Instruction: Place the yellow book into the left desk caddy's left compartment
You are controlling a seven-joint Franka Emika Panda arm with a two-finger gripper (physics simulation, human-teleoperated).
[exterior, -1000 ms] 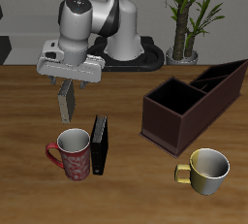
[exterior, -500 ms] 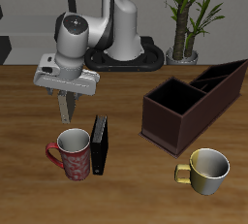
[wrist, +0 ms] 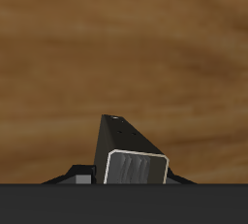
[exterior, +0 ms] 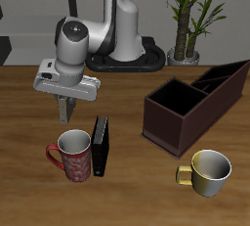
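The yellow book (exterior: 65, 113) stands upright on the table behind the red mug, thin and tan-grey. In the wrist view its grey ridged page edge (wrist: 136, 167) fills the middle, with a dark side tapering down to the wood. My gripper (exterior: 64, 100) is straight above the book and lowered over its top. The fingers straddle it and do not look pressed on it. The left desk caddy (exterior: 156, 113), a long dark brown box with dividers, stands well off to the side, its big square section nearest the table's front edge.
A red mug (exterior: 74, 156) stands just in front of the yellow book. A larger black book (exterior: 101, 146) stands upright beside the mug. A cream mug (exterior: 209, 171) is near the front edge, before the caddy. A potted plant (exterior: 190, 15) is at the back.
The gripper has come down over the yellow book and shifted slightly sideways. The book has stayed on the table. Nothing else moved.
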